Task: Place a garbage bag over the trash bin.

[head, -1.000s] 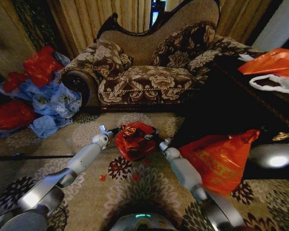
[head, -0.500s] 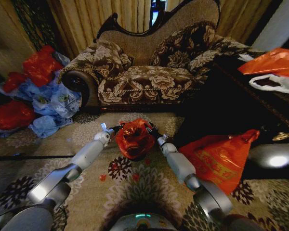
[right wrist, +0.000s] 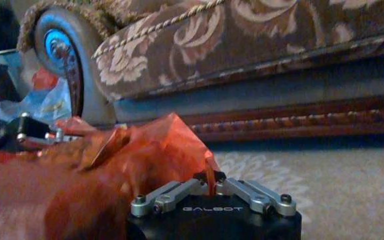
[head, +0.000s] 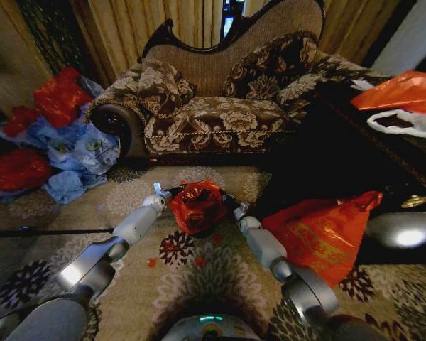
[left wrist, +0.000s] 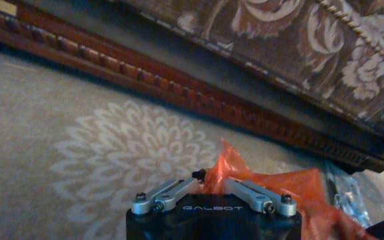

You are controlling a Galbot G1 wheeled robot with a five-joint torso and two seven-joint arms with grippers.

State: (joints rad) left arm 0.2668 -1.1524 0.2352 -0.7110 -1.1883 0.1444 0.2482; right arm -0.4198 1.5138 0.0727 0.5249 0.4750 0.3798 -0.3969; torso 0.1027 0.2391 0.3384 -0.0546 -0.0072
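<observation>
Colours and patterns on record.
Garbage bag (head: 197,206): glossy red. Sofa (head: 220,106): brown with cream floral print and dark wood trim. Carpet (head: 220,277): beige with pale and dark flower medallions. Larger bag (head: 323,234) at 3 o'clock: orange-red, yellowish print. Piled bags (head: 50,142) at 9 o'clock: red and blue. Curtains (head: 135,25): tan.

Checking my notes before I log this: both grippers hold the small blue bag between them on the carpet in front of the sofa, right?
Not quite: the bag is red, not blue. In the head view the left gripper and the right gripper hold the small red bag between them on the carpet in front of the sofa.
</observation>
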